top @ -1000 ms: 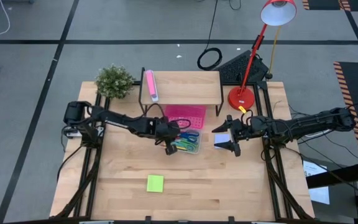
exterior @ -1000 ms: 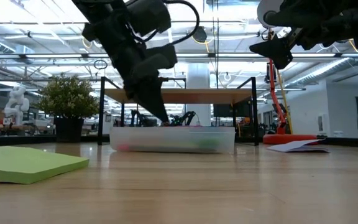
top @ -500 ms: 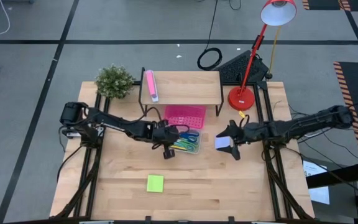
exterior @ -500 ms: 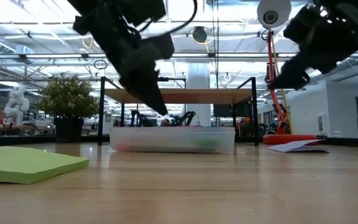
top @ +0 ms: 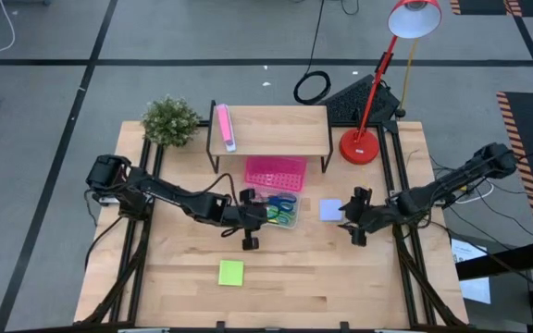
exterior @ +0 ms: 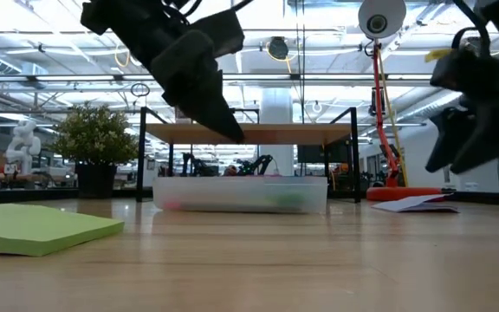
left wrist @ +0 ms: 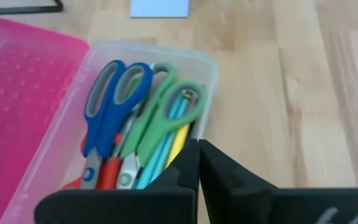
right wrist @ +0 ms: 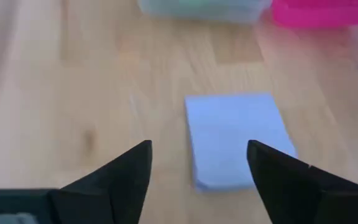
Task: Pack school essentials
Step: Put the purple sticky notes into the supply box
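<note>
High view: wooden table (top: pixel 340 268). Pink tray (top: pixel 275 171) beside clear box (top: pixel 280 215) holding blue scissors (left wrist: pixel 107 99), green scissors (left wrist: pixel 160 112), pens. Lime-green note pad (top: pixel 231 272) near front edge. Pale-blue note pad (right wrist: pixel 236 138) flat on table. Left gripper (left wrist: pixel 197 171) clenched, empty, at box. Right gripper (right wrist: pixel 197 165) spread wide near pale-blue pad.

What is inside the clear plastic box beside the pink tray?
The clear plastic box holds blue-handled scissors, green-handled scissors and thin pens. Whatever lies beneath them is covered, as is the part behind the left gripper.
</note>
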Controlling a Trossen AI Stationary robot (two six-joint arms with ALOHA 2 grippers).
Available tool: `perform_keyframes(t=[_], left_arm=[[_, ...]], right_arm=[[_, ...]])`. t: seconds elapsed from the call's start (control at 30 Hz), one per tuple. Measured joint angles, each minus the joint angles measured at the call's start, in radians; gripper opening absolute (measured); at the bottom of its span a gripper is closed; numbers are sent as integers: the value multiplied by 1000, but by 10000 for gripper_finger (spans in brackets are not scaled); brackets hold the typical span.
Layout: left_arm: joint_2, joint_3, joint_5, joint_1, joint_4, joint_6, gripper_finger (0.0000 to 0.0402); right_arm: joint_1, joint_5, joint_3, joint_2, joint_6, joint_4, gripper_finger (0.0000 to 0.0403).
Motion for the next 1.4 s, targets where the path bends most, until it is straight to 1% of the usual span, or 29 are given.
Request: perform_keyframes(t=[0.1, 0.23, 0.37, 0.5, 0.6, 0.7, 0.93, 0.97, 1.13, 1.27, 1.4], left_arm=[[0, 0, -2, -22, 7, 25, 3], [0, 0, -2, -39, 14, 27, 12], [0, 0, -4, -44, 17, 28, 18], [0, 0, -19, -45, 27, 34, 8], [0, 0, -20, -41, 30, 38, 3], [0, 0, -21, -38, 33, 38, 11], [0, 0, -27, -38, 36, 40, 21], [0, 0, -27, -38, 36, 40, 21], [0, 0, -27, -38, 36, 39, 21], [0, 0, -27, -38, 43, 40, 21], [0, 1, -27, -38, 113, 57, 21]], right_arm=[[13, 36, 0, 58, -48, -10, 237], [15, 46, 0, 141, -109, -1, 218], [15, 48, 0, 221, -133, 21, 203], [15, 73, 1, 274, -149, 56, 179], [15, 77, 2, 295, -165, 83, 151], [15, 74, 2, 295, -166, 81, 118], [15, 65, 0, 295, -164, 75, 17], [15, 65, 0, 295, -162, 72, 9], [14, 59, -1, 295, -135, 93, 8], [14, -3, -1, 287, -127, 175, 2], [14, -73, 7, 277, -93, 260, 1]])
